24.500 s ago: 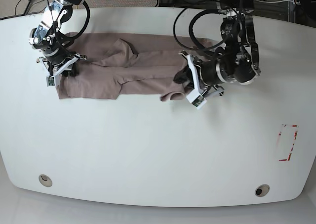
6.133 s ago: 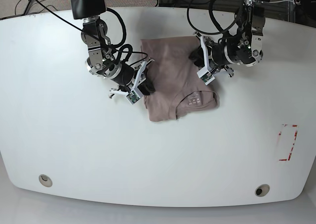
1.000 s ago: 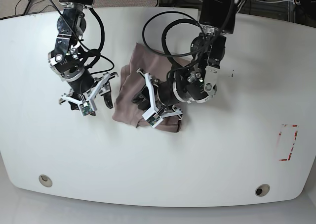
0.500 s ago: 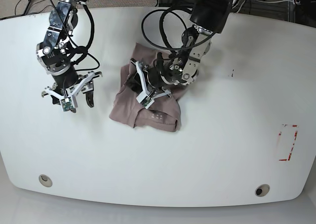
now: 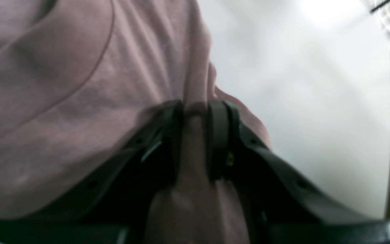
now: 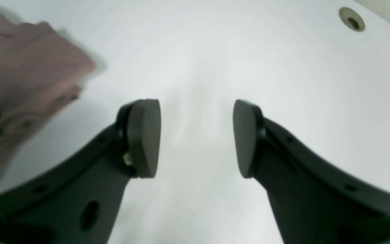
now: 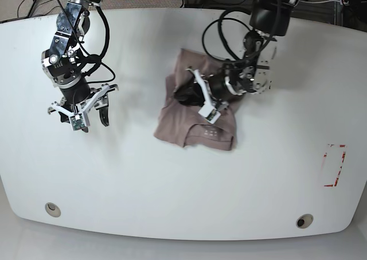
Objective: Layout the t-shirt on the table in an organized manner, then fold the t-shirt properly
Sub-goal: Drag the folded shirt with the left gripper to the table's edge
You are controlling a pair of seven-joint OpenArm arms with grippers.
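T-shirt [image 7: 198, 122]: soft matt cloth, mauve-pink, fine knit, creased into folds; a stitched seam curves across it in the left wrist view. A pinch of this cloth sits between the left gripper's [image 5: 195, 112] dark, smooth pads, which look like matt plastic or rubber.

Table [image 7: 172, 197]: white, smooth, glossy, with soft glare in both wrist views. Near its front edge, a grommet [image 7: 52, 208] with a metallic-looking rim.

Right gripper [image 6: 196, 135], beside the t-shirt over bare table: dark matt fingers [image 6: 144, 135], smooth-faced, plastic in appearance; white body parts in the base view.
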